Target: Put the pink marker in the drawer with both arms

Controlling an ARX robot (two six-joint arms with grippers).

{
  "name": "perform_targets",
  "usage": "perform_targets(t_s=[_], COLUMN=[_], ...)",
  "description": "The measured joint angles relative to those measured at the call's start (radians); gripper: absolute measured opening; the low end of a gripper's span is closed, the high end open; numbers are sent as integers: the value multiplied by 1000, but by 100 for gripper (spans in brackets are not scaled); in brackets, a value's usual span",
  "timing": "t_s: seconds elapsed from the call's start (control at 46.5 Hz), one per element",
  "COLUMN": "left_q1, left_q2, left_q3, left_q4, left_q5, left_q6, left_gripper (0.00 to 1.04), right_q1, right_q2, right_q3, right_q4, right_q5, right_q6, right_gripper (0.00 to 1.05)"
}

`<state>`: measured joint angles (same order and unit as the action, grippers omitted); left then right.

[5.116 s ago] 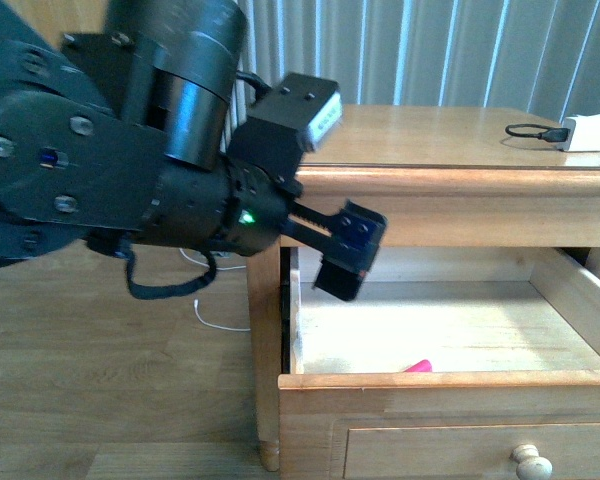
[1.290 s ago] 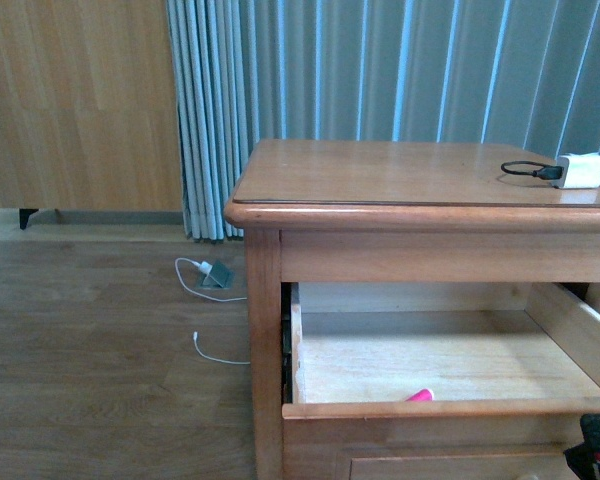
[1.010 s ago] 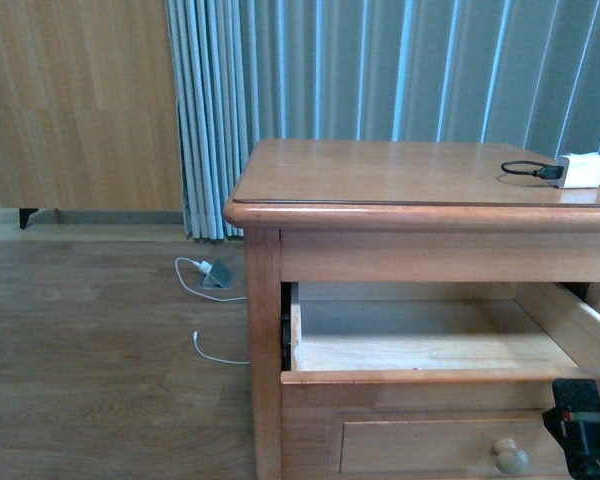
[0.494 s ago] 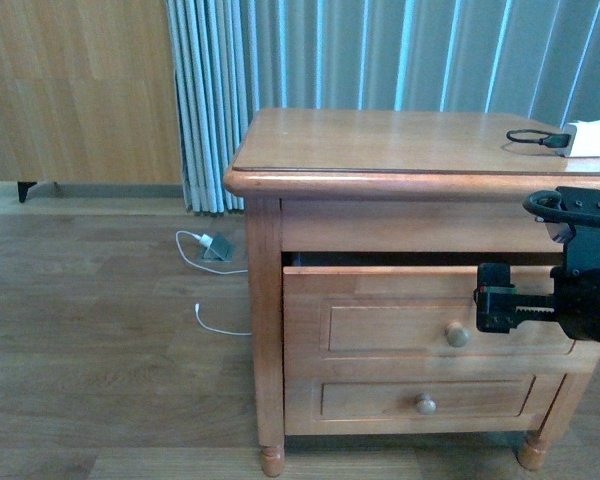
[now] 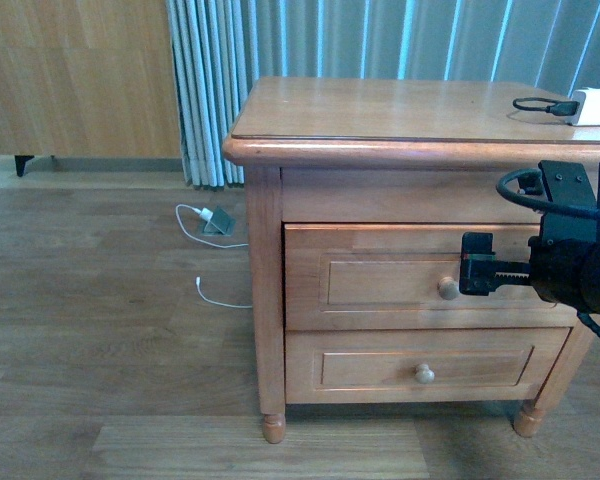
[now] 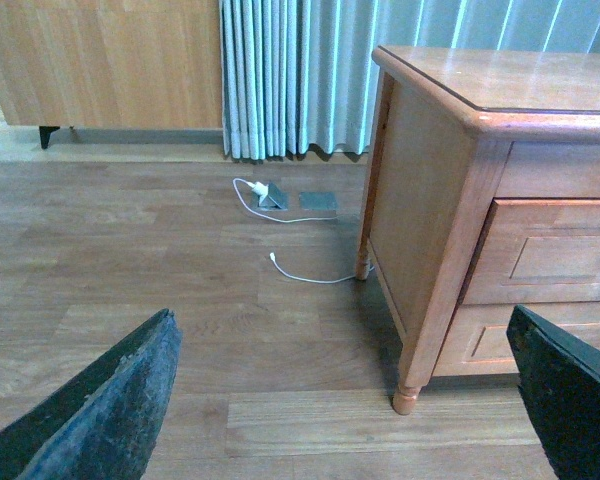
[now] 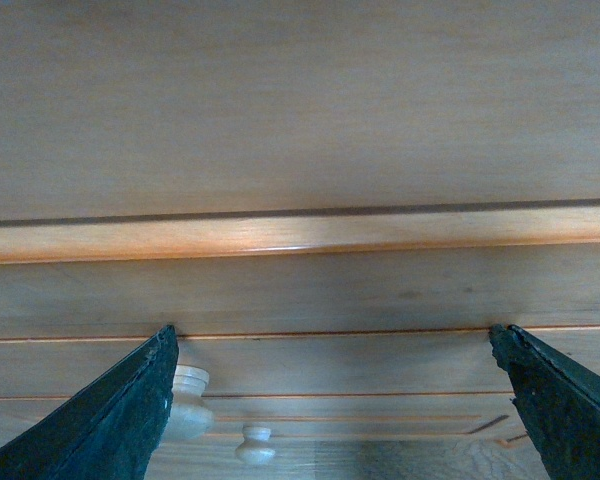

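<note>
The top drawer (image 5: 420, 278) stood fully closed at centre right of the front view. The right gripper (image 5: 469, 277), jaws spread wide and empty, sat just beside its round knob (image 5: 447, 289). The left gripper (image 6: 340, 400) was likewise open, over floor. The pink marker was not visible.

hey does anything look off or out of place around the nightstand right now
Nothing stands out. Both drawers look shut flush, the top drawer included. The only clutter is a white cable loose on the floor beside the nightstand and a white charger with a black cable on top of it.
</note>
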<state>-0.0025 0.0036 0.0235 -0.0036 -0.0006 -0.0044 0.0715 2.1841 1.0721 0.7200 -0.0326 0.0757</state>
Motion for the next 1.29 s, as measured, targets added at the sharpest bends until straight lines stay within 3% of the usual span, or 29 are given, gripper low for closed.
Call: perform_targets(t_s=[0.709, 0.924, 1.29], left_q1=[0, 0, 0], left_q2=[0, 0, 0], left_q3=[0, 0, 0], left_q4=[0, 0, 0], left_q5=[0, 0, 0], left_q6=[0, 0, 0], left_gripper=[99, 99, 99], right_q1=[-8, -34, -107], right_q2=[-3, -220, -763], right_q3=[-20, -202, -557], right_q4=[59, 68, -154], right_q5=[-2, -40, -151], right_q6=[1, 16, 47], right_gripper=[96, 96, 96])
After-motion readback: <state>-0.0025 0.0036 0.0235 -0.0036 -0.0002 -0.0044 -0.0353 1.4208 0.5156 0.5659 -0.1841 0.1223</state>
